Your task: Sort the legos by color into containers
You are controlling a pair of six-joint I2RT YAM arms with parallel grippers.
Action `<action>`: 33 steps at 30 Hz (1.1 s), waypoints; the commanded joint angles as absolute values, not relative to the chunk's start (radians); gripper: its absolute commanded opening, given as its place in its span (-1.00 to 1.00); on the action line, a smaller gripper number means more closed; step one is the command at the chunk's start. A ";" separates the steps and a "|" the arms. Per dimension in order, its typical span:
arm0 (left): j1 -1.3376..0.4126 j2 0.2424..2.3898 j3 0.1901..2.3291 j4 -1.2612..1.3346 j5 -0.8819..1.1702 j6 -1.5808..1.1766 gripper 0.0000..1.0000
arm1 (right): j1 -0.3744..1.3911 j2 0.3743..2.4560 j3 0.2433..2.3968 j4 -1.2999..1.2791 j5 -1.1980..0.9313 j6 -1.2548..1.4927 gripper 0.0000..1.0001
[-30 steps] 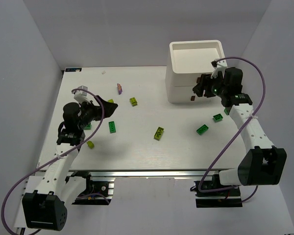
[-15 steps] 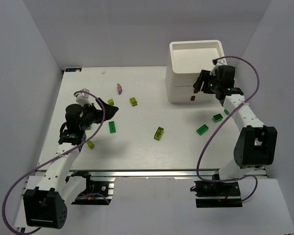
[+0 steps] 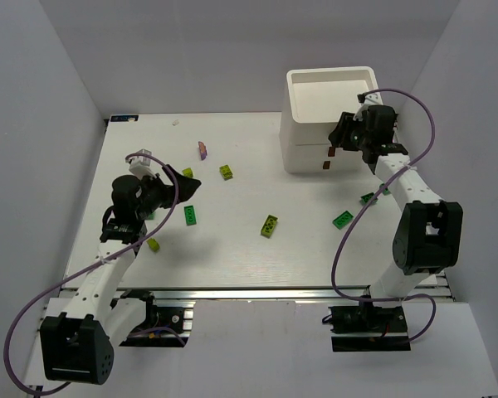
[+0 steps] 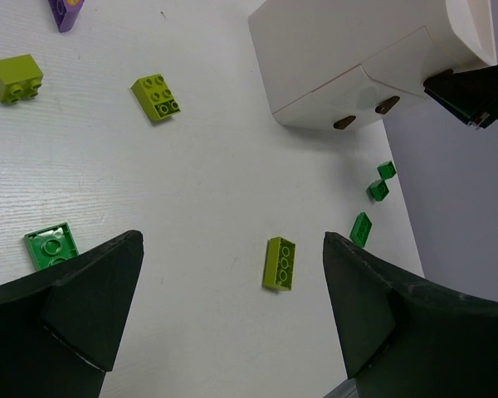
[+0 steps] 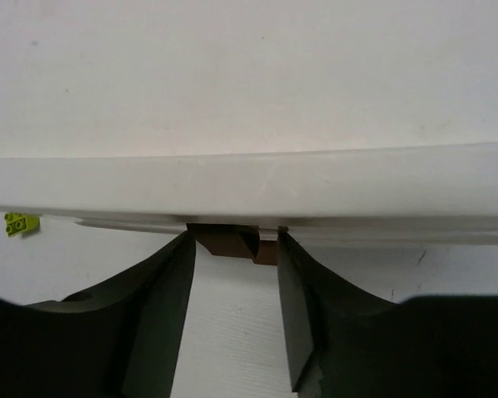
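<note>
The white stacked unit (image 3: 315,137) stands at the back right, with an open top tray (image 3: 330,93) and two drawers with brown handles. My right gripper (image 3: 339,143) is at its front. In the right wrist view the gripper (image 5: 235,274) has its fingers narrowed onto the upper drawer's handle (image 5: 224,240). My left gripper (image 3: 185,181) hovers open and empty over the left of the table (image 4: 232,315). Loose legos lie about: a purple one (image 3: 202,149), yellow-green ones (image 3: 226,172) (image 3: 269,225) (image 3: 153,245), green ones (image 3: 191,215) (image 3: 342,219) (image 3: 367,198).
The left wrist view shows the yellow-green brick (image 4: 280,264) between the fingers' line of sight, a green plate (image 4: 51,247) at the left, three green bricks (image 4: 378,190) near the unit (image 4: 332,50). The right arm's purple cable (image 3: 349,240) loops over the right of the table.
My right arm has folded in and carried its gripper down and forward to the upper drawer handle. The left arm has barely moved. No lego has moved.
</note>
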State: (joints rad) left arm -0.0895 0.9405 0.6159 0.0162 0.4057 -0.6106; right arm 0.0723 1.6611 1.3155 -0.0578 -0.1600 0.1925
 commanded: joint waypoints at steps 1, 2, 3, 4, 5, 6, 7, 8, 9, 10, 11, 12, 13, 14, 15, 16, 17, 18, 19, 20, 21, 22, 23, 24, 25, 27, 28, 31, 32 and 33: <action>-0.094 0.946 0.646 0.031 0.397 -0.609 0.96 | 0.069 1.689 1.379 0.048 -0.169 0.172 -0.05; -0.094 0.948 0.647 0.031 0.396 -0.607 0.96 | 0.069 1.689 1.378 0.052 -0.172 0.170 -0.12; -0.094 0.950 0.647 0.031 0.393 -0.607 0.96 | 0.069 1.690 1.376 0.055 -0.175 0.167 -0.16; -0.094 0.950 0.646 0.032 0.393 -0.607 0.96 | 0.069 1.689 1.373 0.066 -0.182 0.158 -0.31; -0.094 0.950 0.647 0.034 0.388 -0.609 0.96 | 0.069 1.683 1.359 0.075 -0.187 0.155 -0.39; -0.094 0.950 0.646 0.034 0.388 -0.609 0.96 | 0.071 1.678 1.350 0.086 -0.190 0.149 -0.47; -0.094 0.950 0.644 0.037 0.388 -0.609 0.96 | 0.069 1.672 1.341 0.095 -0.196 0.138 -0.62; -0.094 0.950 0.643 0.038 0.387 -0.611 0.96 | 0.068 1.660 1.324 0.110 -0.199 0.130 -0.71; -0.094 0.950 0.643 0.040 0.385 -0.611 0.96 | 0.067 1.654 1.315 0.113 -0.205 0.124 -0.80; -0.094 0.951 0.643 0.041 0.387 -0.612 0.96 | 0.067 1.645 1.304 0.120 -0.215 0.123 -0.98; -0.094 0.951 0.644 0.041 0.387 -0.612 0.96 | 0.067 1.626 1.295 0.123 -0.219 0.111 -1.00; -0.094 0.953 0.643 0.044 0.385 -0.614 0.96 | 0.069 1.614 1.270 0.124 -0.222 0.106 -1.00; -0.094 0.951 0.644 0.046 0.385 -0.614 0.96 | 0.069 1.602 1.256 0.124 -0.230 0.101 -1.00; -0.094 0.954 0.644 0.046 0.385 -0.614 0.96 | 0.066 1.576 1.241 0.127 -0.232 0.095 -1.00; -0.094 0.954 0.644 0.049 0.388 -0.615 0.96 | 0.066 1.562 1.212 0.127 -0.233 0.091 -1.00; -0.094 0.959 0.644 0.051 0.391 -0.615 0.96 | 0.064 1.533 1.197 0.127 -0.236 0.089 -1.00; -0.094 0.963 0.646 0.052 0.391 -0.615 0.96 | 0.066 1.517 1.181 0.126 -0.238 0.089 -1.00; -0.094 0.966 0.646 0.054 0.394 -0.615 0.96 | 0.066 1.503 1.164 0.123 -0.238 0.089 -1.00; -0.094 0.969 0.646 0.057 0.399 -0.615 0.96 | 0.063 1.471 1.134 0.117 -0.244 0.090 -1.00; -0.094 0.974 0.647 0.060 0.400 -0.615 0.96 | 0.064 1.456 1.120 0.112 -0.248 0.091 -1.00; -0.094 0.977 0.646 0.064 0.402 -0.615 0.96 | 0.064 1.441 1.105 0.104 -0.250 0.092 -1.00; -0.094 0.980 0.649 0.064 0.403 -0.615 0.96 | 0.064 1.424 1.074 0.101 -0.255 0.092 -1.00; -0.094 0.986 0.649 0.066 0.406 -0.615 0.96 | 0.066 1.395 1.062 0.097 -0.255 0.091 -1.00; -0.094 0.991 0.652 0.072 0.407 -0.614 0.96 | 0.063 1.382 1.048 0.088 -0.255 0.094 -1.00; -0.094 0.997 0.653 0.075 0.413 -0.615 0.96 | 0.063 1.356 1.025 0.081 -0.253 0.092 -1.00; -0.094 1.005 0.655 0.083 0.416 -0.614 0.96 | 0.063 1.332 1.008 0.058 -0.250 0.094 -1.00; -0.094 1.008 0.655 0.084 0.420 -0.615 0.96 | 0.063 1.321 1.000 0.049 -0.249 0.095 -1.00; -0.094 1.023 0.660 0.090 0.428 -0.614 0.96 | 0.061 1.266 0.962 0.031 -0.244 0.101 -1.00; -0.094 1.026 0.660 0.094 0.428 -0.614 0.96 | 0.063 1.259 0.945 0.032 -0.241 0.100 -1.00; -0.094 1.031 0.660 0.094 0.428 -0.614 0.96 | 0.063 1.255 0.942 0.032 -0.241 0.101 -1.00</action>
State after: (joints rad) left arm -0.0895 1.0283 0.6201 0.0635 0.4084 -0.6113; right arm 0.0654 1.3067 0.9516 0.0063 -0.2230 0.0986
